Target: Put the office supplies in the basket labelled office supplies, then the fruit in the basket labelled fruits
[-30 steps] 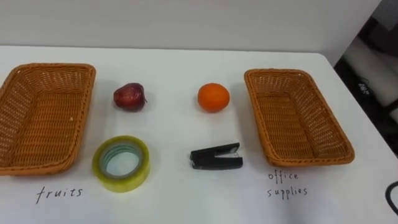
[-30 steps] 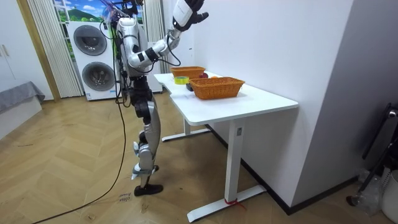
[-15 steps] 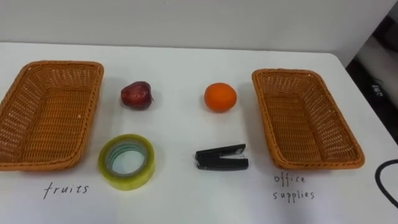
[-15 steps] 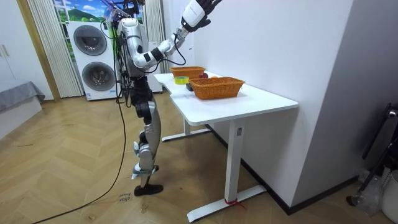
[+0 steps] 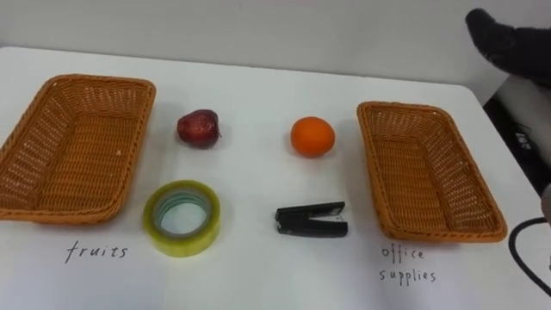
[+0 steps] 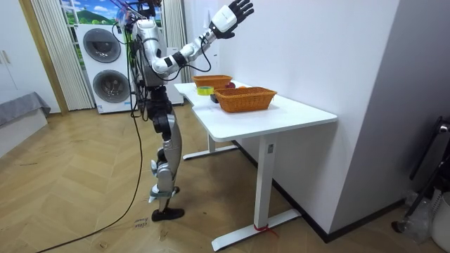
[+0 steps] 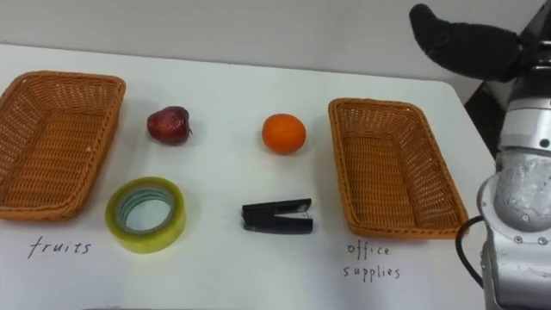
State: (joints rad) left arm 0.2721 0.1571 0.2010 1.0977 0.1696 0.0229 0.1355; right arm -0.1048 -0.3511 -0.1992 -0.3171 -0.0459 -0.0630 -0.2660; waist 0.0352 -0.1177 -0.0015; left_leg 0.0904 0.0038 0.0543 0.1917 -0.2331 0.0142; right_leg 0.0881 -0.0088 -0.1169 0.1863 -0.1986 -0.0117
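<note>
On the white table lie a dark red apple (image 5: 198,127), an orange (image 5: 311,137), a yellow-green roll of tape (image 5: 182,218) and a black stapler (image 5: 312,220). An empty wicker basket (image 5: 142,129) stands at the left above the word "fruits". A second empty wicker basket (image 5: 405,108) stands at the right above "office supplies". My right hand (image 5: 508,39) is dark and hangs high over the far right corner, past the right basket. In the room view this right hand (image 6: 235,13) is raised above the table with its fingers spread, holding nothing.
The table (image 6: 281,116) meets a white wall along its far side, and its right edge drops to the floor. A black cable (image 5: 521,258) loops at the lower right. I stand at the table's long side, with washing machines (image 6: 105,67) behind me.
My right arm has reached forward, its fingers still spread, and the hand has come into the eye views at the upper right. The camera shifted a little; the things on the table lie still.
</note>
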